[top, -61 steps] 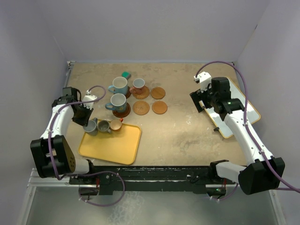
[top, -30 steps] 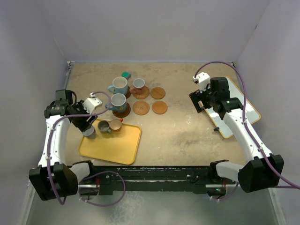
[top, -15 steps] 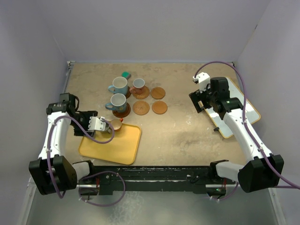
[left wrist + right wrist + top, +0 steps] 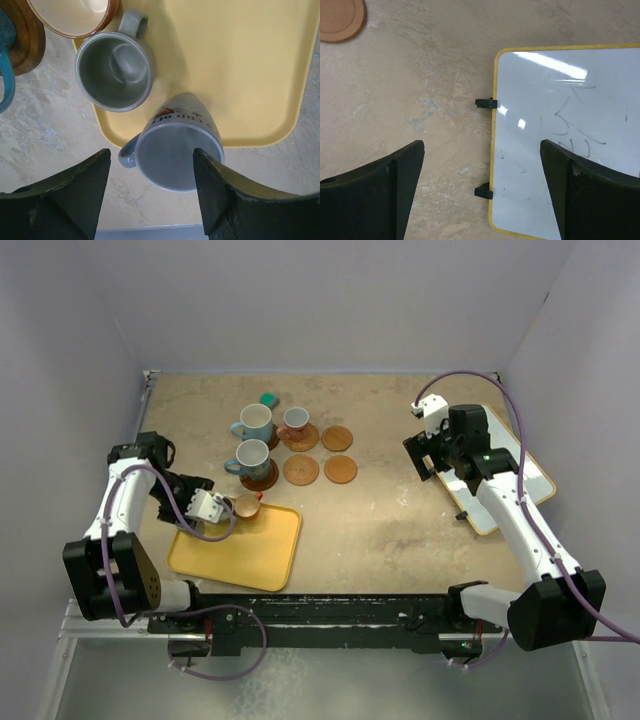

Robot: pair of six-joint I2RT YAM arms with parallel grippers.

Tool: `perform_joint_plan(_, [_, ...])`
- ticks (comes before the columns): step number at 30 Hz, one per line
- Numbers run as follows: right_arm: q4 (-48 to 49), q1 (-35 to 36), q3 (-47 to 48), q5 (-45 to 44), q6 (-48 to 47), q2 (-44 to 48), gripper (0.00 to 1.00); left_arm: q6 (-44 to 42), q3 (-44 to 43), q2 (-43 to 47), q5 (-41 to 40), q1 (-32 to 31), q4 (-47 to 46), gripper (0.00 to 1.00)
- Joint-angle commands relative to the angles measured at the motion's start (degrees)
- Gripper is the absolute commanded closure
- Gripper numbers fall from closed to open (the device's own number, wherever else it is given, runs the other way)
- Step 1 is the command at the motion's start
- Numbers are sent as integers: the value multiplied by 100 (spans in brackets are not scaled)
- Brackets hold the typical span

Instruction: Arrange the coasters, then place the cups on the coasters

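Observation:
A grey printed cup leans over the corner of the yellow tray, below my left gripper. That gripper's jaws stand apart; the left finger is clear of the cup's handle. A grey-olive cup and an orange cup stand beside it on the tray. From above, two blue cups and a red-handled cup sit on coasters, and three coasters lie bare. My right gripper hangs open over a whiteboard's edge.
A yellow-framed whiteboard lies at the right with two black clips on its edge. A small teal block sits behind the blue cups. Walls close in the table at the left, back and right.
My left gripper turned at the wrist and shifted slightly right over the tray's far-left corner, with the grey cup under it. The right arm has not moved.

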State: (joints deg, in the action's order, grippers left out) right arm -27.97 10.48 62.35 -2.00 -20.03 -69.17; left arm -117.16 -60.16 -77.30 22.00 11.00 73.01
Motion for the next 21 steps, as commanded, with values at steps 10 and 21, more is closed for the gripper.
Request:
perform_joint_plan(10, [-51, -4, 183, -17, -27, -18, 0, -462, -259, -780, -230, -484, 113, 49])
perform_joint_plan(21, [-69, -4, 199, -20, -27, -79, 0, 120, -426, -1047, -580, -573, 442, 72])
